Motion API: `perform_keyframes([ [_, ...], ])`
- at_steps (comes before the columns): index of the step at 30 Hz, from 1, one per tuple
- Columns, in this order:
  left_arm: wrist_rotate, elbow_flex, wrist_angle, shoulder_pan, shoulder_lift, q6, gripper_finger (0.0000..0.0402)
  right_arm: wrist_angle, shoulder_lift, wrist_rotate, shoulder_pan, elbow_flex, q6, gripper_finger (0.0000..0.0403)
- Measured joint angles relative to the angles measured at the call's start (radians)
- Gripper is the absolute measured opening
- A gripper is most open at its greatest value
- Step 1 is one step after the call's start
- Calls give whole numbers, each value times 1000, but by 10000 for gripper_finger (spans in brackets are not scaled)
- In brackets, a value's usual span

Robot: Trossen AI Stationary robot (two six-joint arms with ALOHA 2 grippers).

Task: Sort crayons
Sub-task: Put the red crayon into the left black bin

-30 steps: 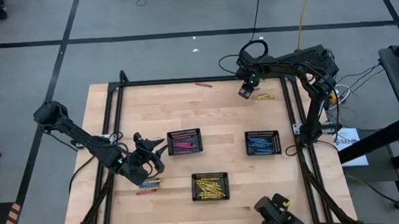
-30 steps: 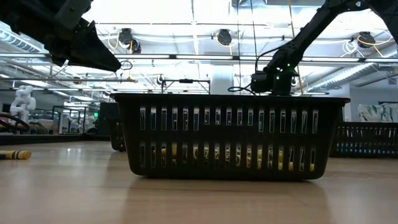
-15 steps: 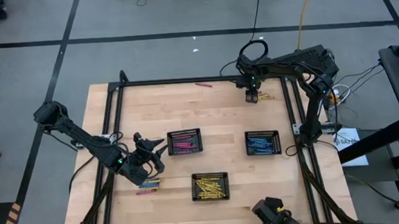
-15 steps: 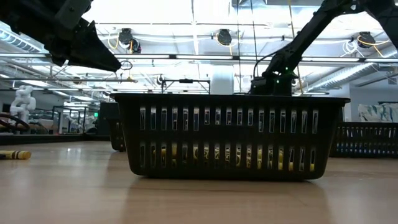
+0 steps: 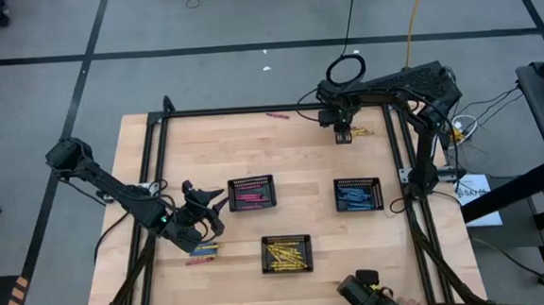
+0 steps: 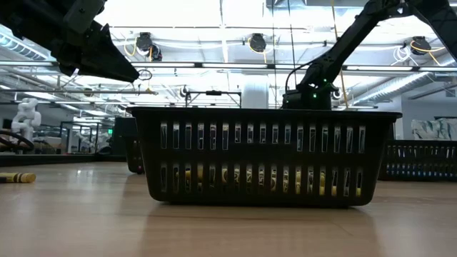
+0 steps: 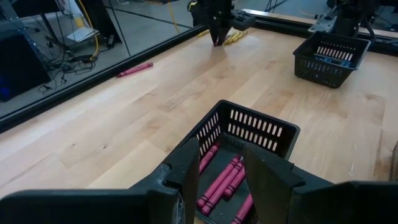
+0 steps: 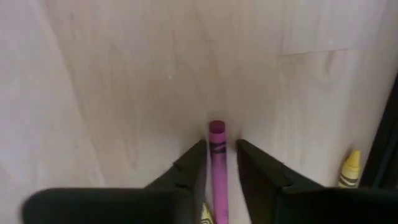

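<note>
My right gripper [image 8: 222, 146] points down at the table's far right, open narrowly. Its fingers stand along both sides of a pink crayon [image 8: 217, 163] that lies flat on the wood, with thin gaps showing. Yellow crayons [image 5: 361, 131] lie beside it, one of them [image 8: 351, 167] next to the frame rail. My left gripper [image 7: 221, 155] hangs open and still just left of the pink crayons' tray [image 5: 252, 193], with nothing between its fingers. The blue crayons' tray [image 5: 358, 194] and the yellow crayons' tray [image 5: 287, 253] stand nearer the right and front.
Loose crayons [image 5: 203, 254] lie near the front left, under the left arm. One pink crayon [image 5: 277, 115] lies at the far edge. A black frame rail [image 5: 396, 145] runs close past the right gripper. Bare wood lies between the trays and the far edge.
My right gripper has sunk toward the table beside the yellow crayons and has rolled about the line it points along. It has also shifted a little toward the table's near edge.
</note>
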Motion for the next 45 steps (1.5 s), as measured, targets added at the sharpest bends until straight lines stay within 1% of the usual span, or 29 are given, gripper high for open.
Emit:
perform_keyframes([
  [2,0,0,0,0,0,0,130,5,0,1,0,0,6,26],
  [4,0,0,0,0,0,0,130,10,-1,4,3,0,13,9],
  [8,0,0,0,0,0,0,130,44,-16,48,37,-5,62,8],
  [10,0,0,-1,0,0,2,130,90,-38,47,61,-6,77,3],
  [14,0,0,-1,-1,0,19,130,136,-122,34,123,-4,144,2],
  [17,0,0,-2,-9,0,19,130,175,-192,32,183,-4,225,1],
  [18,0,0,-3,-14,0,19,130,178,-221,24,206,-4,254,1],
  [23,0,0,-17,-42,0,18,130,229,-323,-112,372,-2,395,1],
  [26,-1,0,-27,-59,0,17,130,324,-355,-138,511,-2,482,1],
  [28,-1,0,-32,-72,0,17,130,409,-354,-156,613,-2,560,1],
  [31,0,0,-49,-101,-1,7,130,555,-323,-165,756,-2,660,0],
  [33,0,0,-81,-125,-9,-27,130,658,-285,-172,831,-2,706,0],
  [37,0,13,-201,-184,-47,-140,130,868,-170,-177,925,0,750,0],
  [40,-11,23,-278,-224,-84,-208,130,881,-68,-169,947,48,739,0],
  [45,-40,24,-289,-252,-111,-218,130,792,72,-4,932,209,650,0],
])
